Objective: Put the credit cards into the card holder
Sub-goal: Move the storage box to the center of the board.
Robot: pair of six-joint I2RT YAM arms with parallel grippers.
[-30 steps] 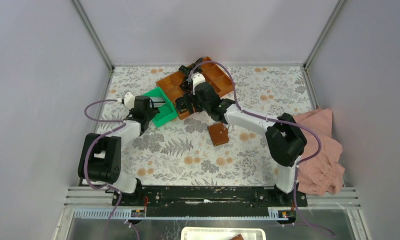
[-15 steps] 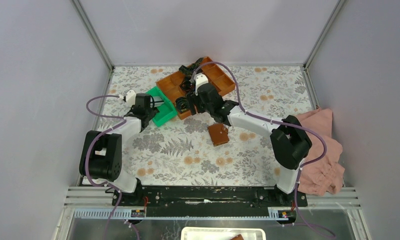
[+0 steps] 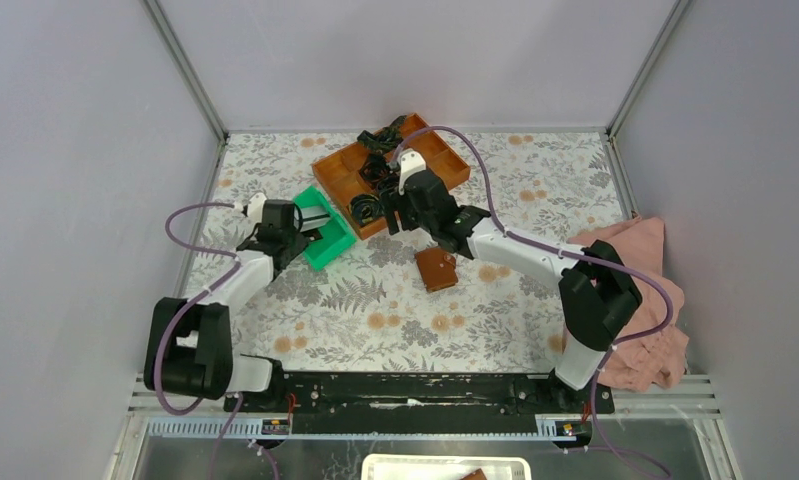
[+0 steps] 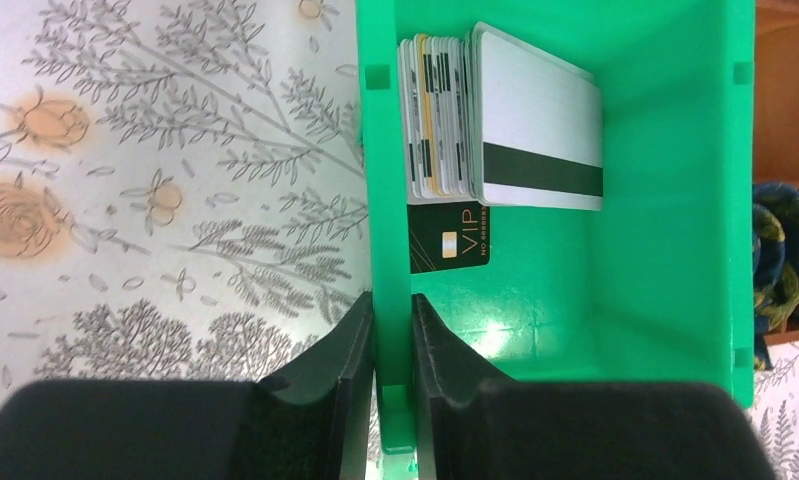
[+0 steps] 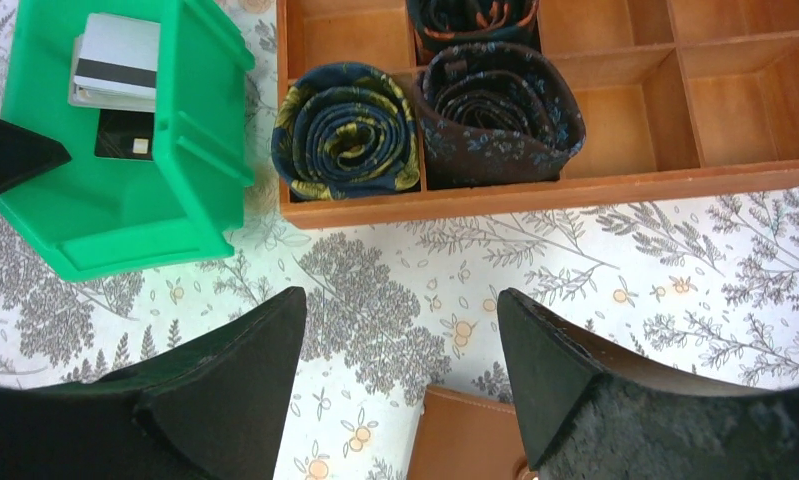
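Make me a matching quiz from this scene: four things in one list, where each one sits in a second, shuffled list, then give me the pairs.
Things:
1. credit cards
2. card holder
3. rolled ties
4. pink cloth

Places:
A. in the orange compartment tray
B. heaped at the table's right side
C. in the green tray
D. flat on the table, outside both trays

Pairs: 1-C, 2-D, 3-A, 4-B
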